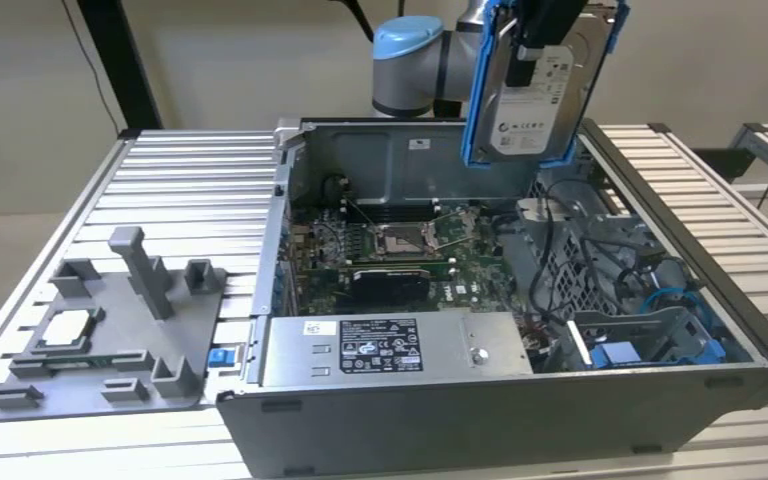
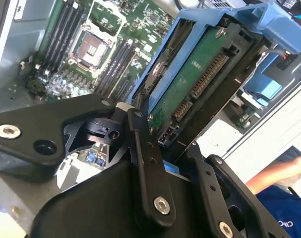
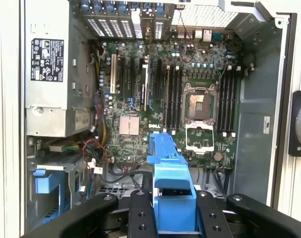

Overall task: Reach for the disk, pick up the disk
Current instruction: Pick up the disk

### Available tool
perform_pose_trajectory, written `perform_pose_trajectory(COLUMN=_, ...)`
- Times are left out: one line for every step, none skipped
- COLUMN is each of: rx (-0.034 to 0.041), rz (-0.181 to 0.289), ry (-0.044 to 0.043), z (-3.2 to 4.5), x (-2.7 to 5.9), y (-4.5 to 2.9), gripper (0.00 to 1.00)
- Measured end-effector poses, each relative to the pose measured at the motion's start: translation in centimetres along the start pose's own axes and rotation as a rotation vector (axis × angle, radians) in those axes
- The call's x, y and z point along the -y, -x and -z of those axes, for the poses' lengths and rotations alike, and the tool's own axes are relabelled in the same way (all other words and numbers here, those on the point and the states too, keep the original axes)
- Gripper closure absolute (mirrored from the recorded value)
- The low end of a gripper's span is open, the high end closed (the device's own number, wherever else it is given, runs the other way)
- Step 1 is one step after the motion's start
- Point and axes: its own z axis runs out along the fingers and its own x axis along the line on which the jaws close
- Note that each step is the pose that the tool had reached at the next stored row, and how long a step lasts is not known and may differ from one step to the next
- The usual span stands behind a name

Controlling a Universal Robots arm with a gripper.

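Note:
The disk (image 1: 538, 110), a silver drive with a white label and blue side rails, hangs upright in the air above the back of the open computer case (image 1: 357, 150). My gripper (image 1: 540, 40) is shut on its upper end. In the second wrist view the disk (image 2: 195, 84) shows its green circuit board and connector, with a black finger (image 2: 148, 163) against it. In the first wrist view the blue rail (image 3: 170, 163) runs between the two black fingers (image 3: 140, 213) of my gripper (image 3: 174, 198).
Below lie the motherboard (image 1: 398, 245), a long grey box with stickers (image 1: 384, 345) and blue drive bays (image 1: 618, 355). A grey fixture (image 1: 104, 330) with a small silver chip (image 1: 67, 328) sits on the slatted table (image 1: 197, 190). A person's arm (image 2: 274, 178) is beside the case.

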Motion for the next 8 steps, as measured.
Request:
perform_pose_trajectory(rx=0.0000, rz=-0.001, ry=0.0000, z=-0.01, x=-0.01, y=-0.17, gripper=1.00)
perform_pose_trajectory(rx=0.0000, rz=-0.002, ry=0.0000, z=-0.01, x=-0.03, y=-0.35, gripper=1.00)
perform_pose_trajectory(rx=0.0000, rz=-0.002, ry=0.0000, z=-0.02, x=-0.04, y=-0.54, gripper=1.00)
perform_pose_trajectory(rx=0.0001, rz=-0.003, ry=0.0000, z=-0.03, x=-0.05, y=-0.74, gripper=1.00)
perform_pose_trajectory(rx=-0.0001, rz=-0.004, ry=0.0000, z=-0.03, x=-0.06, y=-0.94, gripper=1.00)
perform_pose_trajectory(rx=0.0001, rz=-0.004, ry=0.0000, z=-0.04, x=-0.07, y=-1.14, gripper=1.00)
perform_pose_trajectory(rx=0.0000, rz=-0.005, ry=0.0000, z=-0.04, x=-0.08, y=-1.36, gripper=1.00)
perform_pose_trajectory(rx=0.0000, rz=-0.006, ry=0.0000, z=-0.05, x=-0.10, y=-1.57, gripper=1.00)
